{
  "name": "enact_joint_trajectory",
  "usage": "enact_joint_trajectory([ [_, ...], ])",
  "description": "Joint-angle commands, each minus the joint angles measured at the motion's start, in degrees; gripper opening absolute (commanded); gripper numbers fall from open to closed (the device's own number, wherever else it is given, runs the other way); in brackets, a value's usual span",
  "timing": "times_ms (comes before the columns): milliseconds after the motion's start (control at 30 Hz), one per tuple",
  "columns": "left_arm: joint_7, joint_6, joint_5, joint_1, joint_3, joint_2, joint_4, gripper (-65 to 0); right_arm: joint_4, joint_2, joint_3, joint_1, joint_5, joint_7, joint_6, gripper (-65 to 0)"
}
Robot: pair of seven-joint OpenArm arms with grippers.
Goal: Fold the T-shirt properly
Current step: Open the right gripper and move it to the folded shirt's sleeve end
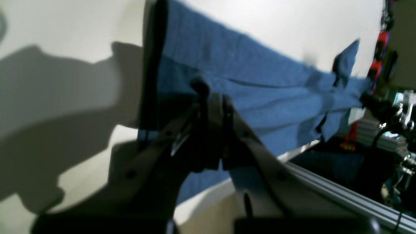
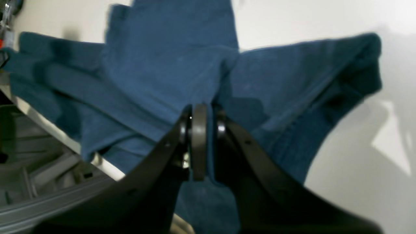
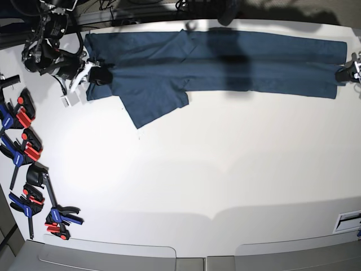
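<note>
No readable text, brand, number or sign in any view, a small white card with dark bars (image 3: pixel 347 221) near the desk's lower right corner in the base view, its marks too small to read

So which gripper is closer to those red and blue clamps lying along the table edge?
The right gripper. It pinches the T-shirt at the end of the table where the clamps lie; the left gripper holds the shirt's far end.
</note>
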Motion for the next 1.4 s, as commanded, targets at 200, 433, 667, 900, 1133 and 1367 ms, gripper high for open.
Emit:
enact_joint_trajectory([
  [200,-0.11,-0.49,-1.36,1.31,-0.48,-2.1,0.79,-65.0,0.98,0.96,0.33,0.5,0.35,0.81,0.32,-65.0],
  [433,-0.74,-0.49,-1.36,1.38,-0.48,-2.1,0.79,-65.0,0.98,0.96,0.31,0.5,-0.55,2.03,0.32,-65.0],
  [667,-0.7,-0.49,-1.36,1.4,-0.48,-3.02,0.79,-56.6,0.98,1.14,0.31,0.52,-0.52,2.38,0.32,-44.9],
  [900,-0.98,-0.49,-1.36,1.38,-0.48,-7.56,3.34,-55.0,1.33,3.58,0.37,1.44,-0.07,2.84,0.32,-44.3],
  [1133,-1.18,-0.49,-1.36,1.25,-0.48,-9.27,9.92,-55.0,1.9,4.61,0.37,7.02,0.09,4.87,0.32,-44.3],
  [1367,-3.28,-0.49,-1.36,1.22,-0.48,-9.25,12.9,-55.0,1.86,1.62,0.31,10.91,-4.33,10.95,0.32,-42.7],
])
